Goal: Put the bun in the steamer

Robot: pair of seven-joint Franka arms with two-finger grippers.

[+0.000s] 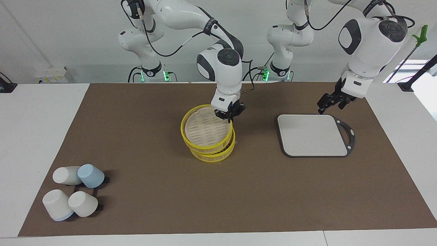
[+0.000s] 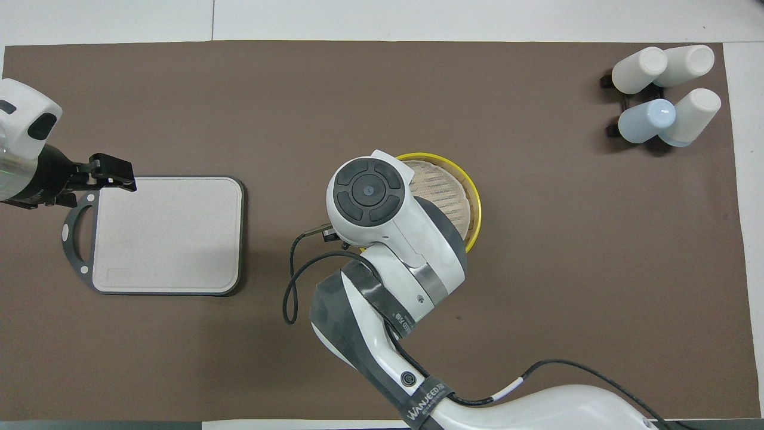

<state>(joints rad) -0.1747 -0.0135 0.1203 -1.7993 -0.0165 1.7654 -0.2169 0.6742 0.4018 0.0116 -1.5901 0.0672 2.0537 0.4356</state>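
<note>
The steamer point(image 1: 213, 152) stands mid-table, a bamboo basket with yellow rims. Its slatted lid point(image 1: 205, 131) lies tilted on top, raised on the side nearer the robots. My right gripper point(image 1: 229, 115) is shut on that raised rim. In the overhead view the right arm covers most of the steamer and only part of the lid point(image 2: 444, 191) shows. No bun shows in either view. My left gripper point(image 1: 330, 106) hangs open and empty over the grey board; it also shows in the overhead view point(image 2: 113, 173).
A grey rectangular board point(image 1: 312, 135) with a black handle lies toward the left arm's end. Several white and blue cups point(image 1: 73, 191) lie on a black rack toward the right arm's end, farther from the robots. A brown mat point(image 1: 143, 112) covers the table.
</note>
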